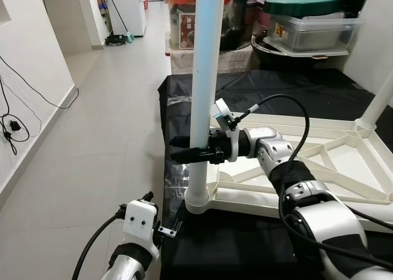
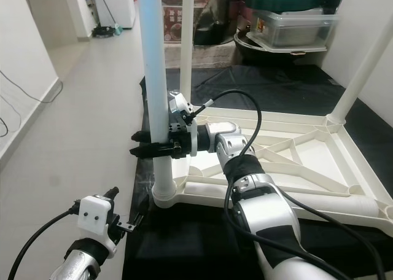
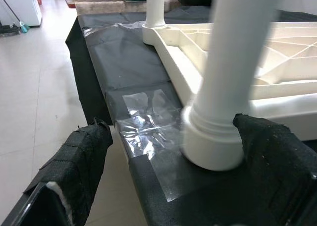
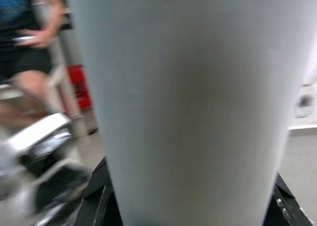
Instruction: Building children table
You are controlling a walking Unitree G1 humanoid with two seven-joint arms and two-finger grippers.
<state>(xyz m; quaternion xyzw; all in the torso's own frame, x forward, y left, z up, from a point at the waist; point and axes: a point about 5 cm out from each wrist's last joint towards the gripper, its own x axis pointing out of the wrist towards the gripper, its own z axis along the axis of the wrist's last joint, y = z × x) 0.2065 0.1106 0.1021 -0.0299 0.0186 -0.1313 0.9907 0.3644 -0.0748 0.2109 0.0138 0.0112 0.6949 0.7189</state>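
A white table leg [image 1: 204, 77] stood upright in the corner socket of an upside-down white tabletop [image 1: 319, 163], which lay on a black-covered desk [image 1: 245, 89]. The right pincer [image 1: 184, 152] was clamped around the leg partway up. The left pincer [image 3: 163, 171] hung open low beside the leg's base. No writing was legible.
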